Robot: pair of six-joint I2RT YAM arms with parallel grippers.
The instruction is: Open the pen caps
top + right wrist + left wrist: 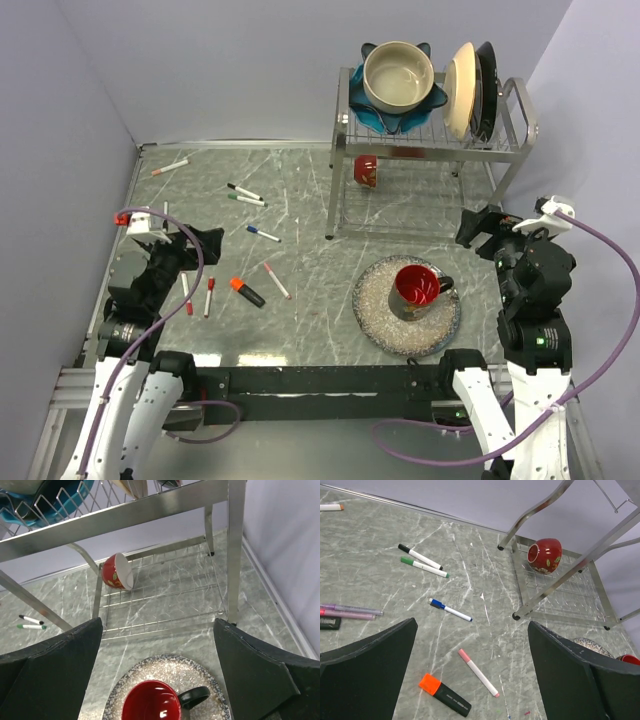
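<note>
Many markers point(277, 280) lie scattered, pen caps point(436, 603) on.

Coloured pen caps point(429, 684) (all fitted), scattered

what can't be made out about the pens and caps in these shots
Top view: whether the blue cap sits fully on its pen, too small.
Left wrist view: purple pens and a black object run off the left edge.
Left wrist view: the far pen is cut by the left edge, only its orange end shows.
Top view: the red bowl is partly hidden by the rack shelf.
</note>
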